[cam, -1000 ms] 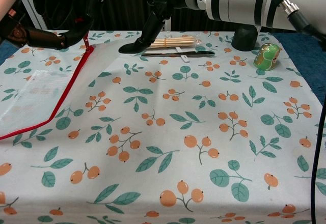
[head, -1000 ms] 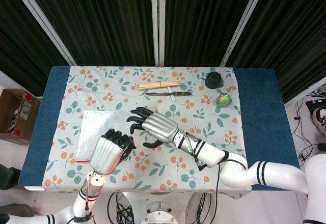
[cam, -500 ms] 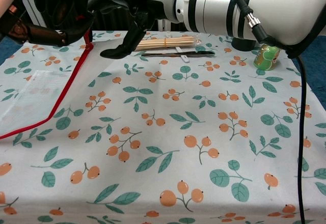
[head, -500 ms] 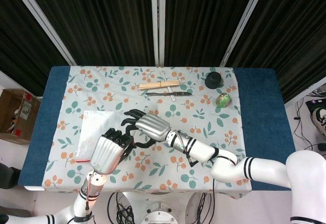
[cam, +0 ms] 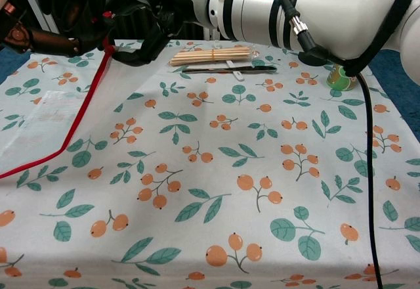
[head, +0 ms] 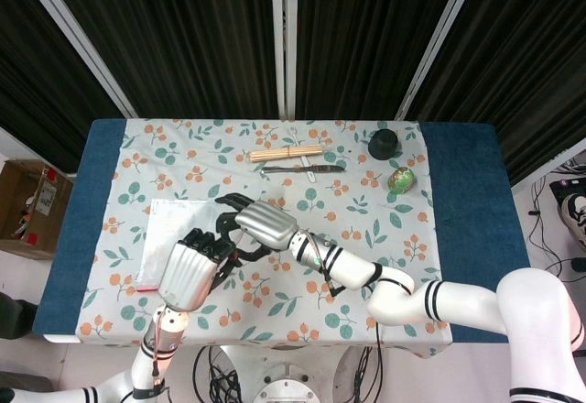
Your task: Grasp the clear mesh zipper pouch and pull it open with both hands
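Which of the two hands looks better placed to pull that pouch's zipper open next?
The right robot hand, I'd guess. The left robot hand appears to hold the pouch at its red-edged corner, while the right's fingers are right beside that corner, seemingly free to pull.

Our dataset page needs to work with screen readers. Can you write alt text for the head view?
Seen from above, the robot's left hand and right hand meet at the near right corner of a clear mesh zipper pouch lying on a floral tablecloth. Farther back lie a bundle of sticks, a dark tool, a black object and a green object.
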Motion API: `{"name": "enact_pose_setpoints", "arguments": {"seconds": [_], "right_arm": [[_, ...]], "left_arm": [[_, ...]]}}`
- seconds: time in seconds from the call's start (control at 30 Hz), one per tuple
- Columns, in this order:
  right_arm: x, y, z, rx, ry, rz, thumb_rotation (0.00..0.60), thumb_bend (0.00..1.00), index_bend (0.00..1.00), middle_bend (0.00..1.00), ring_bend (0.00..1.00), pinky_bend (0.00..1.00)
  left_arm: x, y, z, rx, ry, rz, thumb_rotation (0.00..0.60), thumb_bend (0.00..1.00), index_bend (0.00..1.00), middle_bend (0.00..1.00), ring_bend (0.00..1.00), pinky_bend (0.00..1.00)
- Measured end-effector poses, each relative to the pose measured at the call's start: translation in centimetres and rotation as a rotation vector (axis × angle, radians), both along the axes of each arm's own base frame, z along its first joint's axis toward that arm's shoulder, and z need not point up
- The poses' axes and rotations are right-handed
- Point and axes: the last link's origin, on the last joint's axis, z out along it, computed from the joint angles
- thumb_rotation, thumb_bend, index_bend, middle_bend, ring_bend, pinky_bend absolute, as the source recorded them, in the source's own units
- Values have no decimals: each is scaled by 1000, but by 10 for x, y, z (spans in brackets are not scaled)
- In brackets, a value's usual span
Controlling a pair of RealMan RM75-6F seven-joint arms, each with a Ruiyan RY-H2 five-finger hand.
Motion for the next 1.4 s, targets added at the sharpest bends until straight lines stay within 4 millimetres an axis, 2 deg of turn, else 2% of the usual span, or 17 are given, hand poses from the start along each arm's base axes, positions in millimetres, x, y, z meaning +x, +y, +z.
{"name": "enact_pose_setpoints", "arguments": {"seconds": [0.4, 0.73, 1.13, 1.4], "right_arm": [[4, -12, 27, -37, -51, -37, 600, 477, 856, 381, 78, 25], [-2, -15, 39, -58, -68, -57, 600, 477, 861, 385, 79, 25], [-13, -21, 51, -88, -94, -84, 600, 477, 861, 387, 87, 27], [-32, -22, 68, -123, -115, -109, 600, 477, 866, 390, 87, 26]], "left_arm": [[-24, 4, -5, -29, -30, 97, 600, 402, 756, 754, 669, 655], [-36, 8, -11, -50, -18, 149, 600, 403, 756, 754, 669, 655], [-62, 7, -24, -103, 15, 236, 600, 403, 756, 752, 668, 655], [-92, 14, -28, -120, 60, 339, 600, 403, 757, 752, 668, 655]]}}
